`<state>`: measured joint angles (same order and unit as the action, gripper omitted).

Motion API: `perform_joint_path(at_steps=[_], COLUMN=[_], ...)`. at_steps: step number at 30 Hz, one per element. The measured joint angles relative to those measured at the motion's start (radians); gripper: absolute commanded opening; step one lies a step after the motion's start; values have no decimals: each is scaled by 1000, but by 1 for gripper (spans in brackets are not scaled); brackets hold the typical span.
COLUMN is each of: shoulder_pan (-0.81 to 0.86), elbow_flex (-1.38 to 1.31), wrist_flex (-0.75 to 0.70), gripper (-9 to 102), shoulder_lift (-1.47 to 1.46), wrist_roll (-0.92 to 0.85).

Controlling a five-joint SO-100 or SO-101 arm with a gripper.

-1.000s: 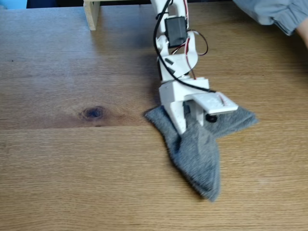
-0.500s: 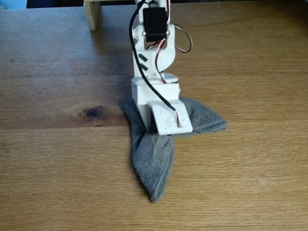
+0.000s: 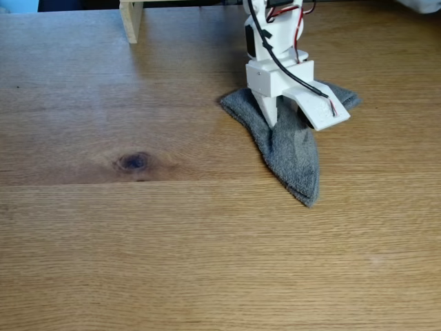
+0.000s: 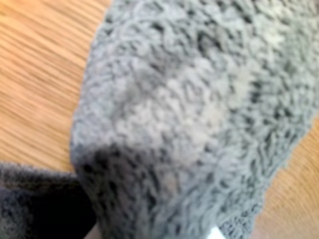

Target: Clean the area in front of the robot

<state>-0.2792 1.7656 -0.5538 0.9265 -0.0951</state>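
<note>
Light-brown plank tabletop (image 3: 207, 262) with one dark knot (image 3: 134, 161). A grey cloth (image 3: 293, 152) lies flat on it, directly beneath the arm's tip. A pale wooden post (image 3: 131, 19) stands far left of the arm.

In the fixed view the arm (image 3: 279, 69) now stands farther back and to the right of where it was half a second ago, close to the table's far edge. The cloth (image 3: 289, 148) has travelled with it: it lies well right of the knot (image 3: 133, 161) instead of just beside it, and its long tail points toward the lower right. The flat jaw (image 3: 318, 107) now angles out to the right rather than facing forward. The sleeve seen a second ago is almost gone.
</note>
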Motion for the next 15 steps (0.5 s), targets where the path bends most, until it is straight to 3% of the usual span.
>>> perform_joint_path(at_steps=[8, 11, 15], shoulder_pan=[124, 175, 241], elbow_flex=[-61, -218, -483], wrist_flex=[442, 480, 394], gripper=[0, 0, 0], shoulder_lift=[-235, -344, -463], wrist_roll=[-110, -137, -137])
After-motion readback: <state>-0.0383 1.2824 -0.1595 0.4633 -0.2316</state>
